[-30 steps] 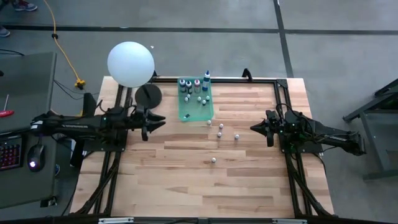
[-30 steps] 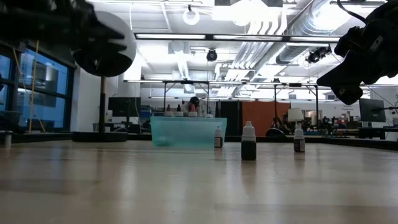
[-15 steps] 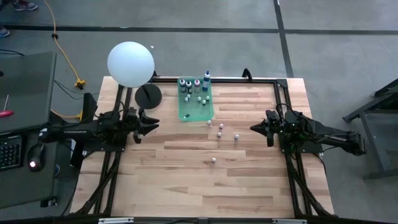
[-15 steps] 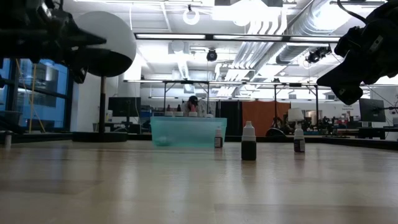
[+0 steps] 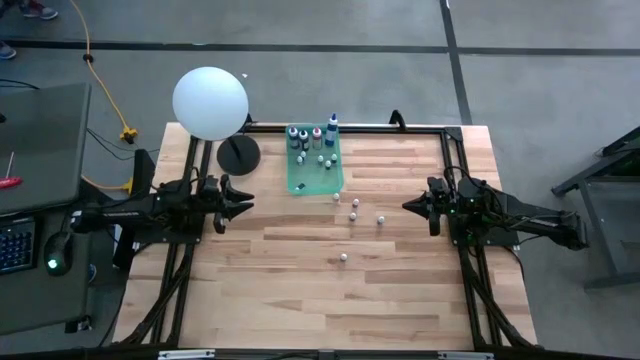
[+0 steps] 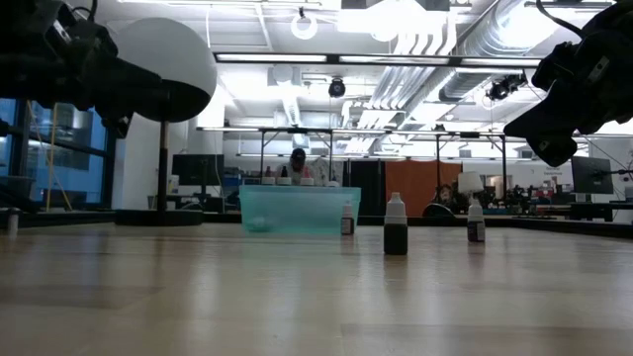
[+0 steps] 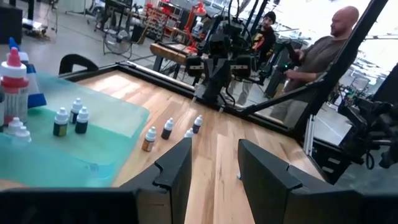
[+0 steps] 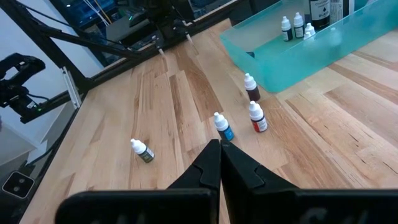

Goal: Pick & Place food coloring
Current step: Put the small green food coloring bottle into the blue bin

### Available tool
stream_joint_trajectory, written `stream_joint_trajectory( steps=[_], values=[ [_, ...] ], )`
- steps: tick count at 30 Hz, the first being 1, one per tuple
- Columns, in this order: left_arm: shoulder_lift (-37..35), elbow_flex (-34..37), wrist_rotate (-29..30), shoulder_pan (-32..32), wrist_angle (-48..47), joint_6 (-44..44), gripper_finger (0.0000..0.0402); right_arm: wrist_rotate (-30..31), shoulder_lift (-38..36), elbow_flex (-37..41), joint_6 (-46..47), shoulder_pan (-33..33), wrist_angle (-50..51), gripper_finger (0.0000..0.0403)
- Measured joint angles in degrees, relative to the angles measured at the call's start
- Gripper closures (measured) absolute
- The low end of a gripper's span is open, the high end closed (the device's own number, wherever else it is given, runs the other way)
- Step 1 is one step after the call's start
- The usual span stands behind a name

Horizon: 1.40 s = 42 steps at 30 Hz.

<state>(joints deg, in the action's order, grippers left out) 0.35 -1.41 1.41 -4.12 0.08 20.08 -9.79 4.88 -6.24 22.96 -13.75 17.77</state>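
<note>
Overhead, table-level, two wrist views

Tiny white-capped food coloring bottles (image 5: pixel 354 213) stand scattered on wood, others in tray.

The counter (image 5: pixel 300 290) was pale wood planks edged by a black frame, standing on a grey concrete floor (image 5: pixel 300 25) crossed by dark lines. A yellow cable (image 5: pixel 100 80) trailed over the floor at the far left. Beyond the counter lay a large workshop with exposed ducts (image 6: pixel 475 40) and bright ceiling lights (image 6: pixel 396 15), dark windows (image 6: pixel 59 148) on the left, an orange wall panel (image 6: pixel 410 188) and workbenches. Two people (image 7: pixel 311 62) stood in the background.
</note>
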Motion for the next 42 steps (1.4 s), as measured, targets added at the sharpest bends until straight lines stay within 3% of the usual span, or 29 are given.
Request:
stream_joint_trajectory(
  steps=[9, 17, 25, 35, 39, 42],
  values=[
    [0.0, 0.0, -3.9, 0.0, 0.1, -2.7, 0.0273, 0.0, 0.0, 0.0, 0.0, 0.0, 0.0, 0.0402],
    [0.0, 0.1, 1.9, 0.0, 0.1, -3.9, 0.0273, 0.0, 0.0, 0.0, 0.0, 0.0, 0.0, 0.0402],
    [0.0, 0.1, 1.7, 0.0, 0.1, -3.8, 0.0273, 0.1, 0.0, 0.0, 0.2, 0.0, -0.1, 0.0402],
    [0.0, 0.2, 1.6, 0.0, 0.1, -3.8, 0.0273, 2.8, 0.0, 0.0, -1.5, 0.0, -10.2, 0.0402],
    [0.0, 0.2, 1.6, 0.0, 0.1, -3.8, 0.0273, 0.2, 0.1, -0.3, -4.0, 0.0, -19.0, 0.0402],
    [0.0, 0.2, 1.6, 0.0, 0.1, -3.8, 0.0273, -1.5, 1.5, -3.6, -3.7, 0.0, -18.6, 0.0402]
  ],
)
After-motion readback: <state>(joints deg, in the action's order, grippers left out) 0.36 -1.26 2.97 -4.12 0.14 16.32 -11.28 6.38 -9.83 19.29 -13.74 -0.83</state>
